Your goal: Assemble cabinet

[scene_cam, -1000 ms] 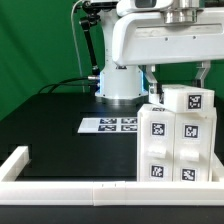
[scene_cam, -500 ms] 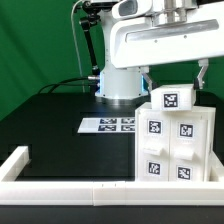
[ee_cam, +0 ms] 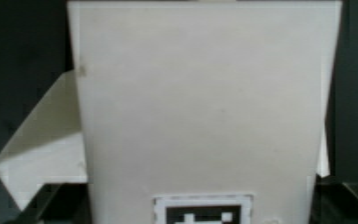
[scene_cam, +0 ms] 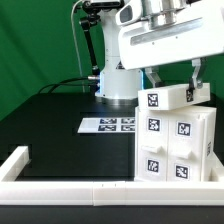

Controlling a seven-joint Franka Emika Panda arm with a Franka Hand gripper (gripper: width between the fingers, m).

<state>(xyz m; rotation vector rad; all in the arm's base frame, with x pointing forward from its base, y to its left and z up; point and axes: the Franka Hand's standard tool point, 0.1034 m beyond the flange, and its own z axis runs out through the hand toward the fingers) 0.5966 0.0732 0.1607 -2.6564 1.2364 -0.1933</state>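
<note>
The large white cabinet body [scene_cam: 178, 148] stands at the exterior view's right, its front and side covered in marker tags. A smaller white tagged block [scene_cam: 166, 99] sits on its top, slightly tilted. My gripper [scene_cam: 176, 80] comes down from above with one dark finger [scene_cam: 152, 78] on each side of this block and is shut on it. In the wrist view the block [ee_cam: 194, 100] fills the frame, with a tag at its near end and my gripper [ee_cam: 197, 205] around it. Part of the body [ee_cam: 43, 140] shows beside it.
The marker board [scene_cam: 110, 124] lies flat on the black table [scene_cam: 50, 120] in front of the robot base [scene_cam: 118, 85]. A long low white rail [scene_cam: 60, 185] runs along the table's near edge and turns up at the exterior view's left. A green curtain hangs behind.
My gripper has turned, carrying the top block with it. The cabinet body below has also swung round, so its tagged faces show at a new angle.
</note>
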